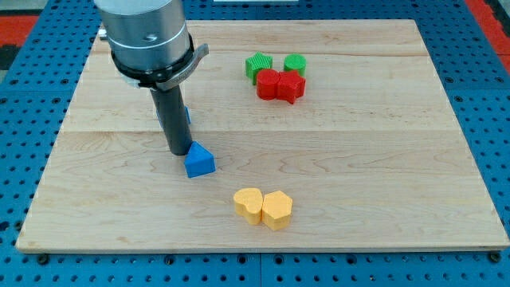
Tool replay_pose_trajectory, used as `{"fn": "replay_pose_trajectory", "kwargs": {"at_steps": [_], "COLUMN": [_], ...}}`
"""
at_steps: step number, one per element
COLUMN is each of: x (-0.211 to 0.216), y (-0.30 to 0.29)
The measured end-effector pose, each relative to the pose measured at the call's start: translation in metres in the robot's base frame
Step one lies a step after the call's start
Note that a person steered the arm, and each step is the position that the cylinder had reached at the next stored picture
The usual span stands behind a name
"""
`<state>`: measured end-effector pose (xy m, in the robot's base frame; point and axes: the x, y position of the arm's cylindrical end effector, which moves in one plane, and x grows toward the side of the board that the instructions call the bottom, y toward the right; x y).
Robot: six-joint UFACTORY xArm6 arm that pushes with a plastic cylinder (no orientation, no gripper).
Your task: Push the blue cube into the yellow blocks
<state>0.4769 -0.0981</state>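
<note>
From the one camera view, a pale wooden desk (358, 183) lay on a blue pegboard surface (24, 80). The arm's grey metal housing (147, 36) came down from the view's top left and ended in a straight dark rod (171, 119). There were no fingers on it to open or close, so it gripped nothing; its tip (178, 152) stood on the desk, just at the upper left of a blue wedge-shaped block (199, 161), touching it or very nearly so.

Behind the rod, a sliver of a second blue block (187, 114) peeked out on its right side; its shape was mostly hidden, so I could not tell if this was the cube.

Toward the view's bottom, right of the blue wedge and apart from it, two yellow blocks sat pressed together: a rounded yellow block (248, 204) on the left and a yellow hexagonal block (277, 210) on the right.

Near the view's top, a green star-like block (257, 64) and a green rounded block (295, 64) sat above two red blocks (280, 84) that touched each other and the green ones.
</note>
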Motion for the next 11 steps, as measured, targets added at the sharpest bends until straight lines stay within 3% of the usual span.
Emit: {"fn": "replay_pose_trajectory", "kwargs": {"at_steps": [2, 3, 4, 5, 6, 7, 9, 11], "x": [0.049, 0.038, -0.008, -0.080, -0.082, -0.043, 0.023, 0.031], "y": [0.028, -0.002, -0.104, -0.118, -0.060, 0.018, 0.111, 0.106]}}
